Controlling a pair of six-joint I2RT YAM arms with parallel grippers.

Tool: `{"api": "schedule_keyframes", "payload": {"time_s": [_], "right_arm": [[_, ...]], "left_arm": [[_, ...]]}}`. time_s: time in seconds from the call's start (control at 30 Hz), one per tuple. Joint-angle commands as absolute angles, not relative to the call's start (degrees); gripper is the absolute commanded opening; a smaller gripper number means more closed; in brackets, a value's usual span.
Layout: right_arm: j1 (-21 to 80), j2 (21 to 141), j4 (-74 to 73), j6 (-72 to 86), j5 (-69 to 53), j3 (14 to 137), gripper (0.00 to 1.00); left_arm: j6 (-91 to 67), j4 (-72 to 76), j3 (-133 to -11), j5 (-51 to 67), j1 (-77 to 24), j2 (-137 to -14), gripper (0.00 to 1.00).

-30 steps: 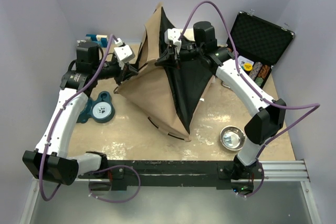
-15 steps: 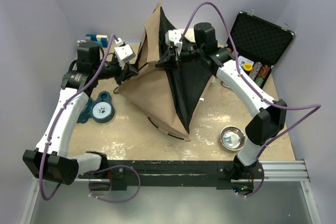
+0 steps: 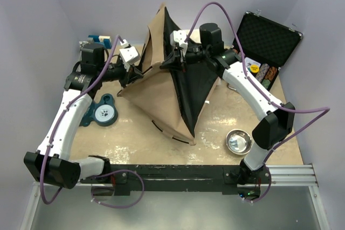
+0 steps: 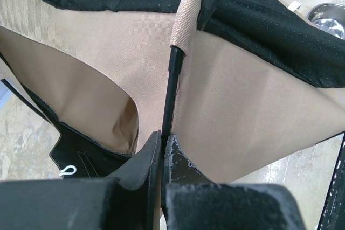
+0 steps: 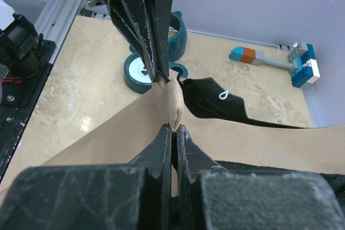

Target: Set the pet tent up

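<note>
The pet tent lies half collapsed in mid-table, tan outside with black lining showing. My left gripper is at its left corner, and in the left wrist view it is shut on a thin black tent pole. That pole runs into a tan sleeve end. My right gripper is over the tent's upper middle, and in the right wrist view it is shut on the same tan sleeve end. The left gripper's fingers face it from just beyond.
A teal paw-shaped dish sits left of the tent and a metal bowl at the front right. An open black case with chips stands at the back right. Blue blocks lie at the back left.
My left arm has edged slightly right toward the tent, still holding the pole. The right gripper and the tent have barely moved.
</note>
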State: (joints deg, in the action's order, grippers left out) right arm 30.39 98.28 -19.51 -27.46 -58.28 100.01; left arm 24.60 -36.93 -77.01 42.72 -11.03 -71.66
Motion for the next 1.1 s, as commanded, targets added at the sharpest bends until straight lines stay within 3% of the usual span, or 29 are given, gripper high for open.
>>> {"api": "schedule_keyframes", "payload": {"time_s": [0.0,0.33,0.83,0.87,1.07], "right_arm": [[30.5,96.06,-17.4,-26.28,-59.86,100.46,0.0],[32.61,97.91,-25.75,-33.74,-57.92,102.74,0.0],[35.77,100.99,-26.36,-33.13,-56.08,106.61,0.0],[35.77,100.9,-26.63,-32.96,-56.16,106.44,0.02],[33.93,99.67,-25.76,-30.16,-53.7,107.05,0.46]], "left_arm": [[23.38,-42.28,-76.29,40.17,-11.78,-74.0,0.0],[21.62,-42.01,-79.89,40.25,-13.27,-74.53,0.0],[19.34,-40.7,-81.91,40.78,-15.38,-72.95,0.0],[18.81,-39.82,-81.83,40.78,-15.38,-72.25,0.0],[17.23,-36.83,-82.35,38.94,-15.29,-69.44,0.0]]}}
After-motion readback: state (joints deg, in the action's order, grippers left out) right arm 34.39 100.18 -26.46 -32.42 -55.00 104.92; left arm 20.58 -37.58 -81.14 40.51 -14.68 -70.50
